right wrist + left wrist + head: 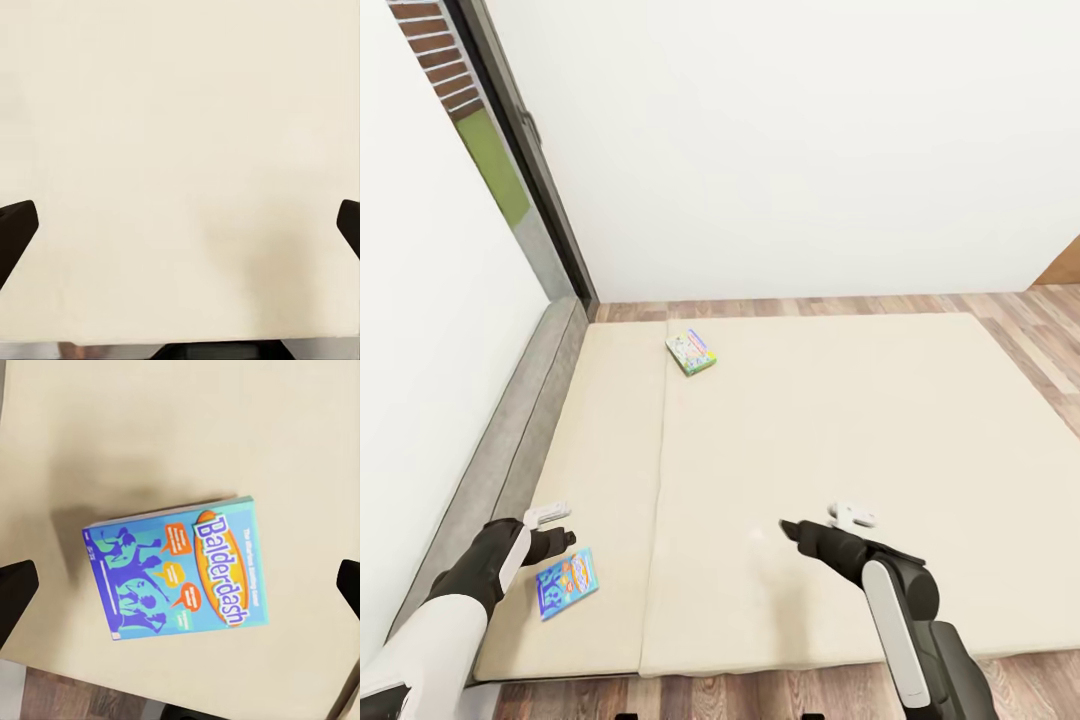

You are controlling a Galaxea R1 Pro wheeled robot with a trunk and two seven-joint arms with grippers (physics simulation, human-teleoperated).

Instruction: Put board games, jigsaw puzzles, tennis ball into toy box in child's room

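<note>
Beige bed (840,440) bears 2 board games (567,583).

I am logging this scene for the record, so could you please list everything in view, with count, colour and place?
blue board game: one, blue with an orange "Balderdash" oval, flat on the bed's near left corner, under the left gripper.
green board game: one, green and white, flat on the mattress toward the far side.
bed: one, beige mattress, grey frame along the left wall.
window: one, dark-framed, far left corner.
floor: wood planks, beyond and in front of the bed.
walls: white, behind and left.
left gripper: black, jaws apart, above the blue game.
right gripper: black, jaws apart, over bare mattress.
</note>
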